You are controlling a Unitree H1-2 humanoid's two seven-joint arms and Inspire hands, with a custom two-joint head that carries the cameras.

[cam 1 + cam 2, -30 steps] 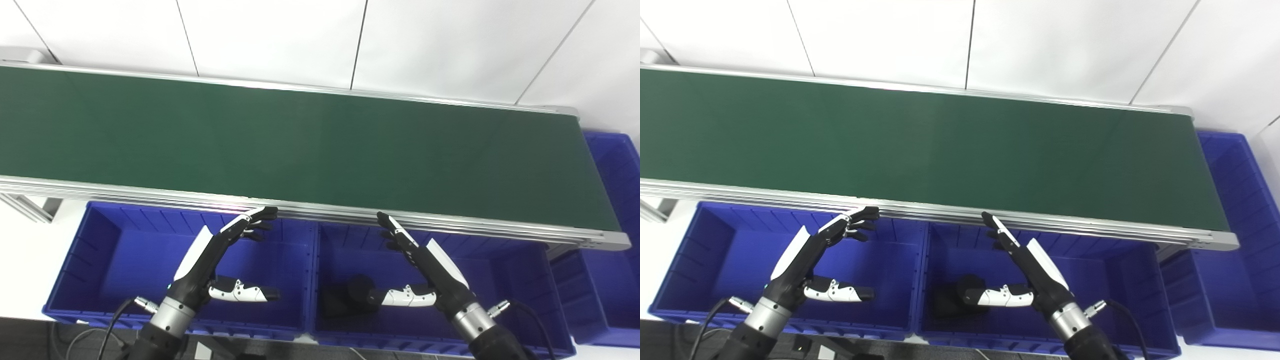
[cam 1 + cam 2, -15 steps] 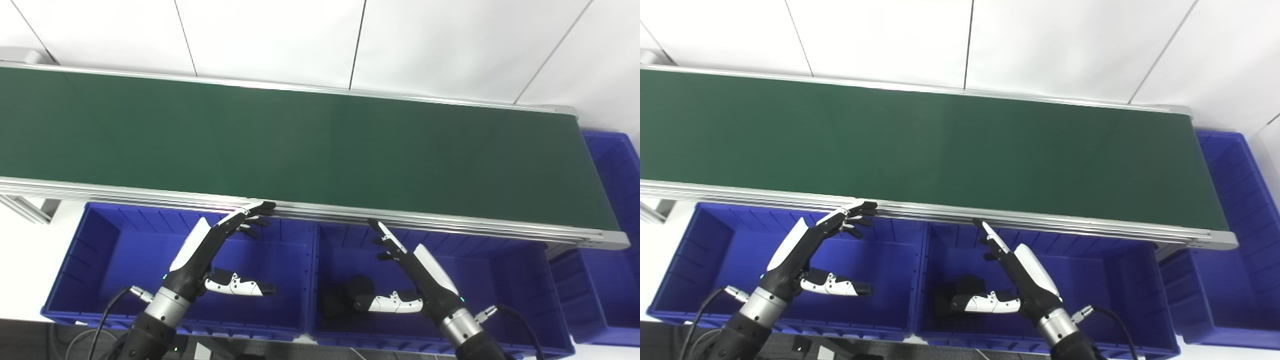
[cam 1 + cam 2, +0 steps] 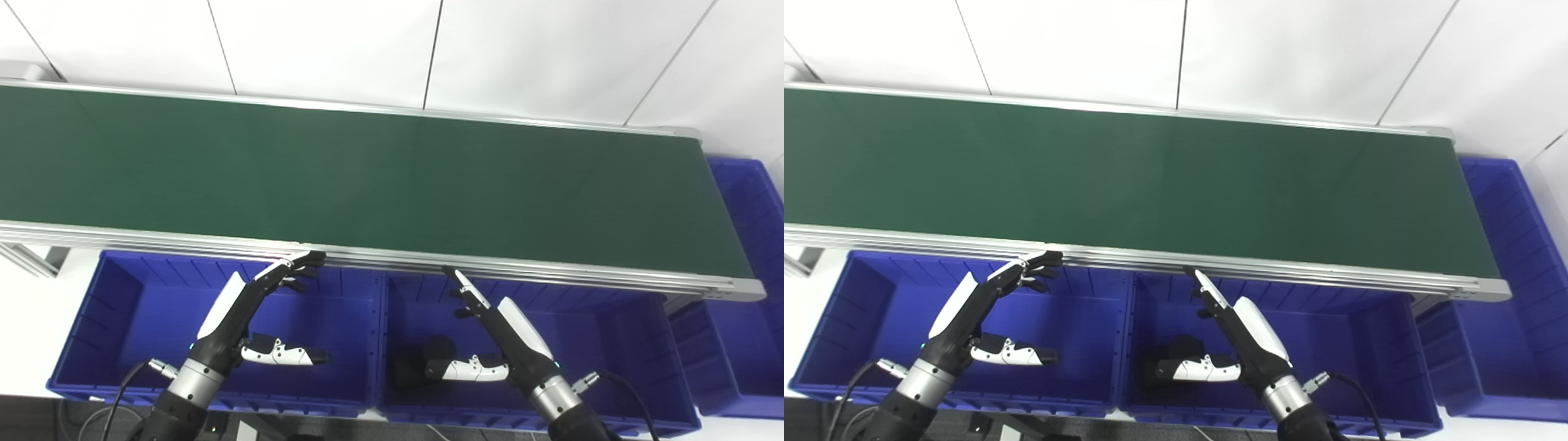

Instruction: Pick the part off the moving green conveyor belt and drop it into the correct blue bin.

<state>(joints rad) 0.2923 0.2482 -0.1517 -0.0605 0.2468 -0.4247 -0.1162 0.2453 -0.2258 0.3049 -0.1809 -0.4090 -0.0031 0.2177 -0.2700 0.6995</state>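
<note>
Nothing on the green belt [image 3: 392,177]; black part [image 3: 422,364] already in middle blue bin [image 3: 625,343]; both hands [image 3: 257,318] [image 3: 496,334] spread, empty.

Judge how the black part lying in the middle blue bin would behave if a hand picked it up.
The black part looks blocky with a rounded end, so probably rigid rather than floppy. Its matte surface suggests a fair grip. The right hand hides part of it, so weight and rolling stay uncertain.

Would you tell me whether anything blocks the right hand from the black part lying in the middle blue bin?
Nothing visible does. The right hand hovers open over the middle blue bin, and the black part lies on its floor below the thumb.
</note>
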